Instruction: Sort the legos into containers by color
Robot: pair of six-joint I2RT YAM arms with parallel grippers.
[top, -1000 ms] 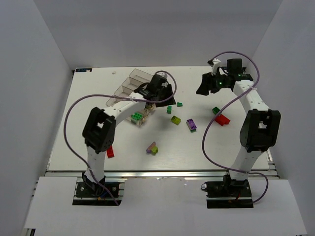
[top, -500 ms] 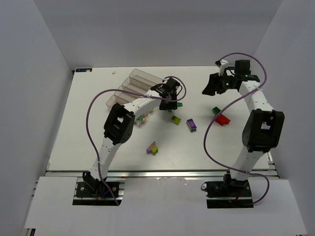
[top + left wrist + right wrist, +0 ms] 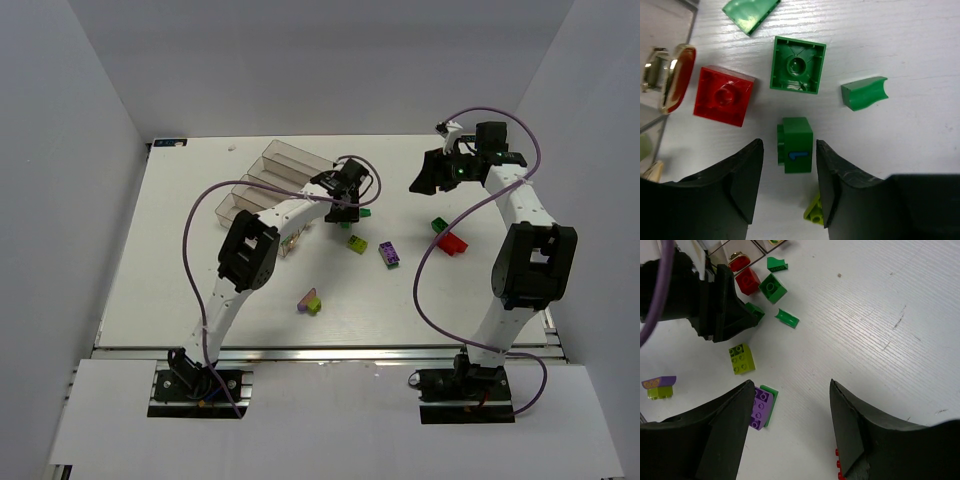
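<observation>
Containers [image 3: 268, 166] sit far left, contents mostly hidden. Left pincer [image 3: 788, 148] is spread around a dark green brick [image 3: 796, 146], not pinching yet. Most legos [image 3: 389, 253] look unsorted, loose on the worktop [image 3: 200, 290]. Right pincer [image 3: 790, 385] hangs spread, empty.

Colored legos [image 3: 389, 253] scattered, clear containers [image 3: 262, 172] upright

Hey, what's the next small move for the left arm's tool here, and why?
Probably close the left tool on the small dark green plastic brick. The brick lies on the table between the open fingers, with a gap showing on each side, so it is lined up but not gripped.
</observation>
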